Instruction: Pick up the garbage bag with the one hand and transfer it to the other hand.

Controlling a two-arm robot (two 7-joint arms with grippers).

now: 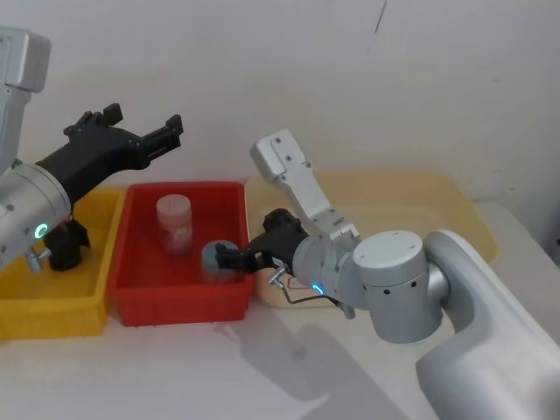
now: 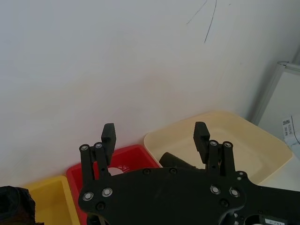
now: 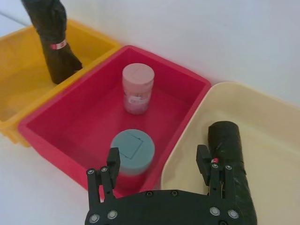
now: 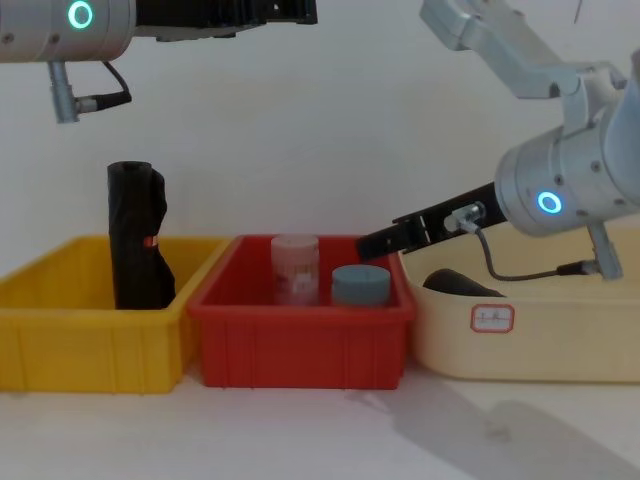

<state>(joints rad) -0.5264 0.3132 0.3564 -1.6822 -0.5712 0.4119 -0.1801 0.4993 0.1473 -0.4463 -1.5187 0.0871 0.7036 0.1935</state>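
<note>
R arm point(image 1: 398, 284) looms biggest, coming in from 4 o'clock in the head view. Its fat silver elbow is bent, blue ring light point(image 4: 549, 203) lit, thin grey cable point(image 4: 520, 272) looping under the wrist, and the forearm slopes down toward 9 o'clock. L arm point(image 1: 26, 210) sits at 9 o'clock, held high w/ green-cyan ring point(image 4: 79, 14) on, forearm about level & pointing to 3 o'clock, well above the bins.

Three bins stand side by side on the white table point(image 4: 300, 430). The cream bin point(image 4: 570, 340) is at 3 o'clock of the red bin point(image 1: 179, 302), and the yellow bin point(image 1: 52, 315) is at its 9 o'clock.

The garbage bag point(image 3: 226, 140), a black roll w/ a red band, lies flat in the cream bin, near the side next to the red bin, lying free. A second black roll w/ a red-orange band point(image 4: 135, 240) stands upright in the yellow bin.

The one hand point(image 2: 155, 135) (L) has its fingers spread wide & empty, up in the air. The other hand point(image 3: 158, 161) (R) also has its fingers wide apart & empty. It hovers low over the red/cream divide, tips just above the blue-lidded jar point(image 3: 133, 147). The bag sits lower, toward 3 o'clock of the tips, apart from them as far as I can see.

Pink jar point(image 3: 138, 89) stands upright in the red bin, at approx. 10 o'clock of the blue one in the head view.
</note>
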